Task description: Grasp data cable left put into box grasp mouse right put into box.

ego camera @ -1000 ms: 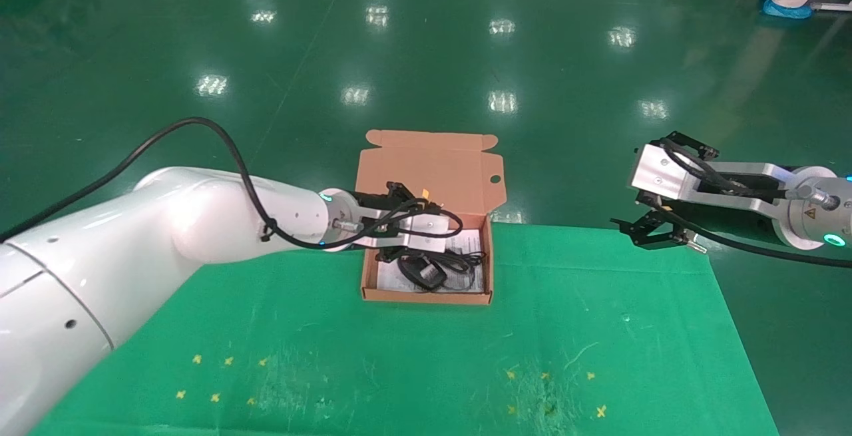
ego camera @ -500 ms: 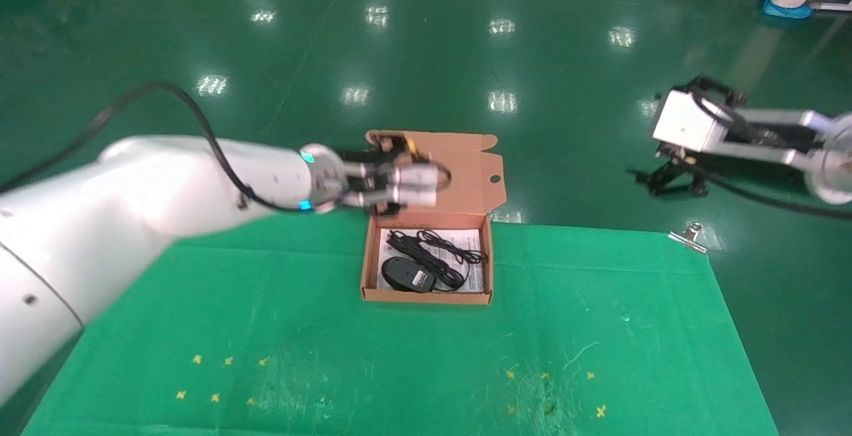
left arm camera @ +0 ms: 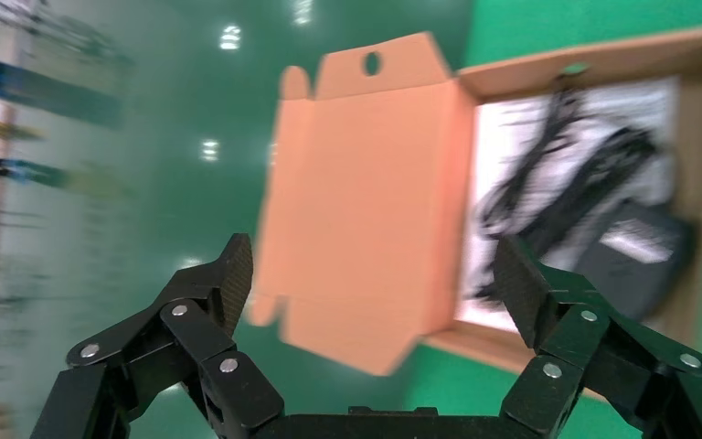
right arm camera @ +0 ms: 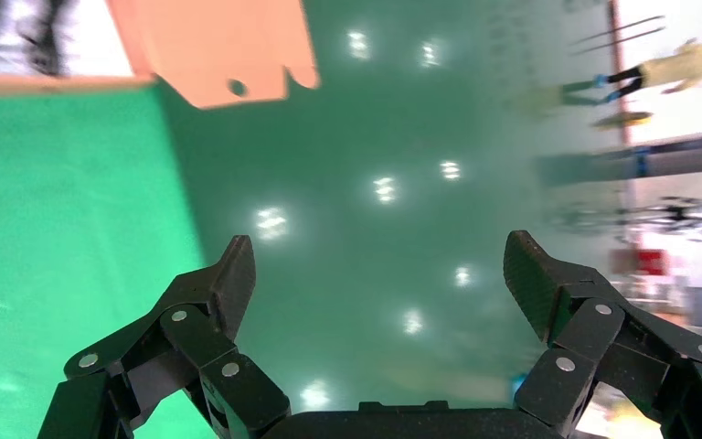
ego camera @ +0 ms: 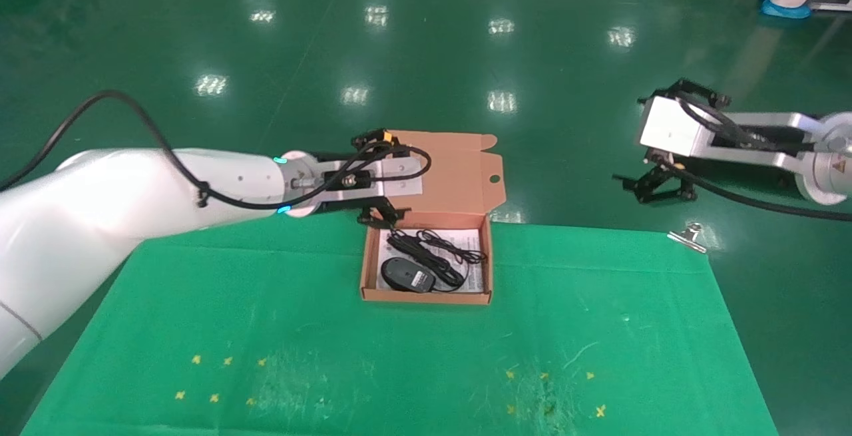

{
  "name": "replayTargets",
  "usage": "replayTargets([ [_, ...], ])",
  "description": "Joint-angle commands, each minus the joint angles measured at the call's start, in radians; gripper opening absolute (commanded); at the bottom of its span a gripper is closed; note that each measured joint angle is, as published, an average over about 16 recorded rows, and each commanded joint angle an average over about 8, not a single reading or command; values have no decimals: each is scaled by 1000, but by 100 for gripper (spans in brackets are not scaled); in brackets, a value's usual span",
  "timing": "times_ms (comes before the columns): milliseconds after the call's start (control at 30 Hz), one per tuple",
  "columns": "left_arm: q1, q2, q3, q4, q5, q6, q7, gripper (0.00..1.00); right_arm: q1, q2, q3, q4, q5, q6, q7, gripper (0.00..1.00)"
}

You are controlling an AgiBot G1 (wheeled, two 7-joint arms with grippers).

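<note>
Head view shows the cardboard box (ego camera: 426,297) at frame centre on the green mat (ego camera: 399,356), lid standing open behind it. Inside, on the white printed sheet (ego camera: 471,239), lie the mouse (ego camera: 407,275) in the lower left of the box and the data cable (ego camera: 416,254), a dark bundle running diagonally just above it; the thinner mouse cord (ego camera: 459,251) loops toward the right wall. The left gripper (ego camera: 381,216) hangs at the box's upper-left corner, and the left wrist view shows it empty, jaws spread wide, with the lid between the fingertips (left arm camera: 234,274) in its sight. The right gripper (ego camera: 655,186) hangs at centre right, beyond the mat's far edge and well apart from the box, also wide and empty.

Both items appear packed, so the placing steps look finished. Any next move would likely be clearing the left arm from the lid without knocking it.
</note>
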Motion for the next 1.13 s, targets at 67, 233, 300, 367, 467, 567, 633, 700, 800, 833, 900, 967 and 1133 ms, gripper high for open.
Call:
replayTargets([
  [67,32,-35,-48,-29,-53,49,-6,100,-40,-1,51,-1,50,-44,-13,100],
  [233,87,-95,-128,-77,-143,131,-15,100,-108,-2,138,-2,135,-118,-34,100],
  [300,109,-119,-160,-97,-179,164,-19,100,-135,-2,173,-3,169,-148,-43,100],
  [367,132,-143,-193,-116,-215,198,-23,100,-163,-3,209,-3,203,-178,-51,100],
  [467,164,-179,-241,-145,-269,247,-28,100,-204,-4,261,-4,254,-223,-64,100],
  [567,197,-215,-289,-174,-322,296,-34,100,-244,-5,313,-5,304,-267,-77,100],
  [633,219,-238,-320,-193,-357,328,-38,100,-271,-5,347,-5,338,-297,-85,100],
  [700,240,-262,-352,-212,-393,361,-41,100,-298,-6,382,-6,372,-326,-94,100],
  [800,273,-297,-400,-241,-446,410,-47,100,-339,-6,434,-7,422,-371,-107,100],
  [833,284,-309,-416,-251,-463,426,-49,100,-352,-7,451,-7,439,-385,-111,100],
  [900,306,-333,-448,-270,-499,459,-53,100,-379,-7,486,-7,472,-415,-119,100],
  [967,327,-356,-479,-289,-534,491,-56,100,-406,-8,520,-8,506,-444,-128,100],
  [1133,365,-398,-535,-323,-596,548,-63,100,-453,-8,581,-9,565,-496,-143,100],
])
